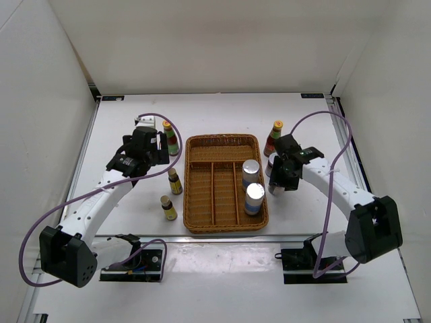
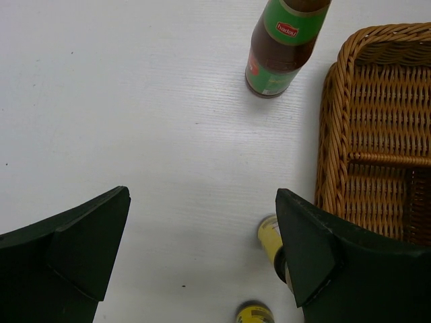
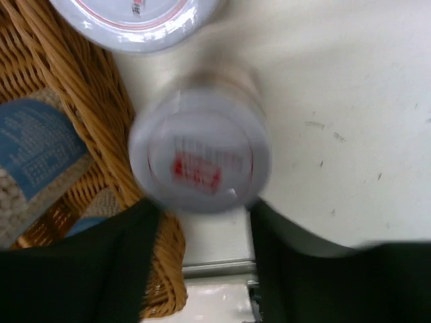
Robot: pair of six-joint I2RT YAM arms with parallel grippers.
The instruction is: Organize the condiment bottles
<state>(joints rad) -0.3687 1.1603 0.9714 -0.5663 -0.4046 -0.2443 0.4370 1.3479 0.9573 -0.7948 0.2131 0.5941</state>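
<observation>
Bottles stand around the wicker tray [image 1: 222, 137] at mid-bench [image 1: 215, 111]. Two silver-lidded jars [image 1: 250, 173] fill its right compartment. One red sauce bottle [image 1: 171, 138] is by its far-left corner and a second red bottle [image 1: 273, 138] by its far-right. Two small brown bottles [image 1: 175, 181] stand off its left edge. The left tool [image 2: 202, 202] hangs released and empty. The right tool [image 3: 202, 219] straddles a blurred jar [image 3: 199, 151] just outside the tray's right rim; I cannot tell whether it is clenched.

Just right of the wicker tray [image 3: 87, 114] the silver-lidded jar [image 3: 200, 156] is a smear, its red lid print unreadable. A second jar [image 3: 135, 20] by the tray's rim is cut by the frame edge. Left of the tray, the sauce bottle [image 2: 283, 44] has its cap cropped off.
</observation>
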